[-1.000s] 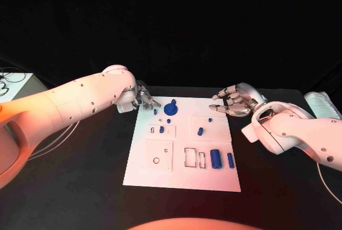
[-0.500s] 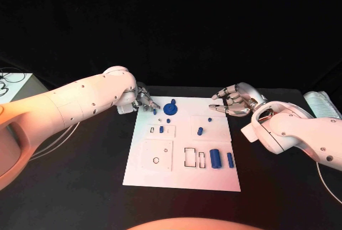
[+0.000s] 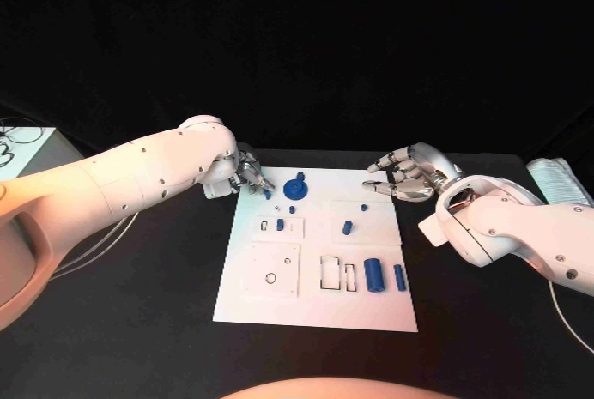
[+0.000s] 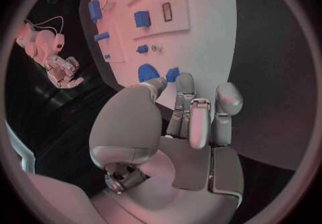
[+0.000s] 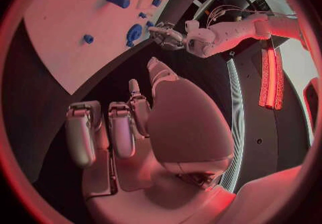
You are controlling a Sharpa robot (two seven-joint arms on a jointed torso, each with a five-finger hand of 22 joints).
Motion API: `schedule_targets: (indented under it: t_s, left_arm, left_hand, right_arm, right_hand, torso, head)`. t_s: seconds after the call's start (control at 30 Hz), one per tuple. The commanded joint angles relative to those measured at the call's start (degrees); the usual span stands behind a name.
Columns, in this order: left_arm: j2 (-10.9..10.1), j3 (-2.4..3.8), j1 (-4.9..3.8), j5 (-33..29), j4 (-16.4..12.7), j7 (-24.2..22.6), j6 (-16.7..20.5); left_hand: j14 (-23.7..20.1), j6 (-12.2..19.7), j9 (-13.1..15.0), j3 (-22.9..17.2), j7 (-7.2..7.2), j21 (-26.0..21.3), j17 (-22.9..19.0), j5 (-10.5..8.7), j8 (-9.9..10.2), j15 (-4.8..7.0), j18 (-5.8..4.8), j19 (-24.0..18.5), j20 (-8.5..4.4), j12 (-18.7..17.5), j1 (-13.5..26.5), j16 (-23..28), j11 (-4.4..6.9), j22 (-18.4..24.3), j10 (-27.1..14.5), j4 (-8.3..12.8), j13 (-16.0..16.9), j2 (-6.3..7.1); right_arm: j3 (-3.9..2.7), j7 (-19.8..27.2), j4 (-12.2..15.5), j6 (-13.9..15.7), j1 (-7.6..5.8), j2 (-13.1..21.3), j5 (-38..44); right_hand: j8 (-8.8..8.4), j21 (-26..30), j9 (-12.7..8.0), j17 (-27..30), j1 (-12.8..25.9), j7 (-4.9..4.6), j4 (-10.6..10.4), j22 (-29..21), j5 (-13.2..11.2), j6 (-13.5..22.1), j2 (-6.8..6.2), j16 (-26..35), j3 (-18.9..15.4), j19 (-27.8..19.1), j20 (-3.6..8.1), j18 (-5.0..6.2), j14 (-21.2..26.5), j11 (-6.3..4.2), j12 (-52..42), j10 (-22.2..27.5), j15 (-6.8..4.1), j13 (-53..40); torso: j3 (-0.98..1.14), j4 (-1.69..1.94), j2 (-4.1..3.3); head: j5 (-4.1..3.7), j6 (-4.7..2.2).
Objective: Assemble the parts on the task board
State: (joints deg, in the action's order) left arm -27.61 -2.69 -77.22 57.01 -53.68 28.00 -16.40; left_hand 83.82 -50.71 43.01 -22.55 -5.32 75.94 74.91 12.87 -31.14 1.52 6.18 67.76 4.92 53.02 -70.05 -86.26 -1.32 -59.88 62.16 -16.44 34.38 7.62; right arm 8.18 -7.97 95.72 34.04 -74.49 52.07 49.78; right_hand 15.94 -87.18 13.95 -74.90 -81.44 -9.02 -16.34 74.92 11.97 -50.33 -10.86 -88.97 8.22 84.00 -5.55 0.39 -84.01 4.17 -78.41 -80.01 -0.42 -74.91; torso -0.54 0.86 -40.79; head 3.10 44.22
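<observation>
Left robot hand (image 3: 251, 178) fingertips are beside a small blue part (image 4: 172, 74) at task board (image 3: 316, 305) corner

Our left hand (image 4: 191, 122) hangs over the task board (image 4: 201, 36) edge; fingertips (image 4: 184, 81) beside a small blue part (image 4: 172, 74); whether they touch, we cannot tell.

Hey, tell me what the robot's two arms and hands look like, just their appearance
Both arms are smooth, rounded white shells dotted with small dark screw holes. The left arm and right arm each end in a silver metallic hand with many jointed fingers: left hand, right hand. The palms look pale and smooth.
</observation>
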Motion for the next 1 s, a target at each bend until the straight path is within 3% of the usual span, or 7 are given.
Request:
schedule_targets:
  t_s: [0.03, 0.17, 0.4, 0.47, 0.57, 0.67, 1.0]
  left_arm:
    - [0.1, 0.01, 0.03, -0.5, 0.0, -0.7, -1.0]
    - [0.1, 0.01, 0.04, -0.8, -0.2, -0.9, -0.6]
    - [-0.5, 0.06, 0.06, -2.0, -0.8, -1.2, 1.1]
    - [-0.8, 0.1, 0.06, -2.3, -1.2, -1.3, 1.5]
    - [-1.2, 0.15, 0.07, -2.9, -1.7, -1.3, 2.1]
    - [-1.8, 0.19, 0.07, -3.4, -2.6, -1.4, 2.5]
    - [-6.4, 0.28, 0.04, -5.7, -9.5, -1.7, 5.6]
  left_hand:
    - [2.2, -0.2, 0.1, -0.4, 0.3, 0.1, 6.6, 0.08, -0.3, 0.42, 0.36, 0.2, -0.27, 0.1, -0.7, -0.4, 0.26, 0.0, 0.0, 0.0, -0.1, 0.0]
    - [2.3, -0.4, 0.5, -1.2, 0.5, 0.2, 6.8, 0.08, -0.8, 0.55, 0.34, 0.3, -0.39, 0.1, -1.7, -0.5, 0.43, -0.2, 0.1, 0.0, -0.2, -0.11]
    - [2.8, 0.5, 2.5, -9.3, 1.1, 0.7, 7.8, 0.12, -2.8, 1.19, 0.17, 0.9, -1.06, -0.5, -8.4, -0.9, 1.09, -1.1, 0.7, 2.3, -1.1, -0.05]
    - [3.0, 1.0, 3.8, -14.2, 0.82, 1.1, 8.1, 0.12, -4.0, 1.12, 0.04, 1.3, -1.08, -0.8, -8.8, -1.1, 1.02, -1.8, 1.3, 3.5, -1.5, 1.22]
    - [3.1, 1.2, 4.3, -16.1, 0.85, 1.3, 8.3, 0.15, -4.4, 1.1, -0.02, 1.4, -1.03, -0.8, -8.4, -1.2, 0.92, -2.0, 1.5, 4.1, -1.7, 1.81]
    - [3.3, 1.1, 5.2, -20.4, 0.72, 1.7, 8.8, 0.46, -5.0, 1.11, -0.08, 1.7, -1.05, -0.8, -7.5, -1.4, 0.92, -2.5, 1.9, 6.0, -1.8, 3.76]
    - [4.5, -0.4, 5.9, -25.2, 1.03, 2.9, 11.1, 2.15, -5.7, 1.47, -0.45, 3.3, -1.35, 0.7, -5.0, -2.3, 1.31, -4.6, 4.3, 8.7, -0.1, 6.34]
  right_arm:
    - [-0.02, 0.6, 0.0, -0.5, 0.03, -0.1, 0.2]
    - [-0.02, 0.6, -0.1, -0.5, 0.03, -0.1, 0.2]
    - [-0.02, 0.6, -0.1, -0.5, 0.03, -0.1, 0.2]
    - [-0.02, 0.6, -0.1, -0.5, 0.03, -0.1, 0.2]
    - [-0.02, 0.6, -0.2, -0.5, 0.03, -0.1, 0.2]
    - [-0.02, 0.6, -0.2, -0.4, 0.03, -0.1, 0.2]
    - [-0.02, 0.7, -0.3, -0.3, 0.03, 0.0, 0.2]
  right_hand:
    - [0.05, 0.2, -0.1, -12.3, 0.5, -0.1, -0.1, 12.9, 0.3, 0.3, 0.11, 0.2, -0.1, 4.5, -0.45, 0.43, -5.2, 0.17, 0.4, 0.4, 0.51, -4.5]
    - [0.09, 0.2, -0.1, -12.3, 0.5, -0.1, -0.1, 12.9, 0.3, 0.3, 0.16, 0.2, 0.0, 4.5, -0.45, 0.44, -5.2, 0.17, 0.4, 0.4, 0.51, -4.5]
    - [0.09, 0.2, -0.1, -12.3, 0.5, -0.1, -0.1, 12.9, 0.3, 0.3, 0.16, 0.2, 0.0, 4.5, -0.45, 0.44, -5.2, 0.17, 0.4, 0.4, 0.51, -4.5]
    - [0.09, 0.2, -0.1, -12.3, 0.5, -0.1, -0.1, 12.9, 0.3, 0.3, 0.16, 0.2, 0.0, 4.5, -0.45, 0.44, -5.2, 0.17, 0.4, 0.4, 0.51, -4.5]
    - [0.09, 0.2, -0.1, -12.3, 0.5, -0.1, -0.1, 12.9, 0.3, 0.3, 0.16, 0.2, 0.0, 4.5, -0.45, 0.44, -5.2, 0.17, 0.4, 0.4, 0.51, -4.5]
    - [0.09, 0.2, -0.1, -12.3, 0.5, -0.1, -0.1, 12.9, 0.3, 0.3, 0.16, 0.2, 0.0, 4.5, -0.45, 0.44, -5.2, 0.17, 0.4, 0.4, 0.51, -4.5]
    - [0.18, 0.3, -0.1, -12.3, 0.5, -0.1, -0.2, 12.9, 0.4, 0.4, 0.27, 0.2, 0.0, 4.4, -0.45, 0.45, -5.2, 0.16, 0.4, 0.4, 0.5, -4.5]
  torso:
    - [0.0, 0.02, 0.01]
    - [-0.02, 0.02, 0.0]
    - [0.03, -0.01, -0.01]
    - [0.02, 0.0, -0.01]
    - [0.02, 0.05, 0.04]
    - [0.04, 0.1, 0.08]
    - [0.07, 0.11, 0.18]
  head:
    - [-0.04, 0.02]
    - [-0.01, 0.05]
    - [-0.03, 0.05]
    - [-0.04, 0.05]
    - [-0.02, 0.11]
    - [0.03, 0.19]
    - [0.51, 0.12]
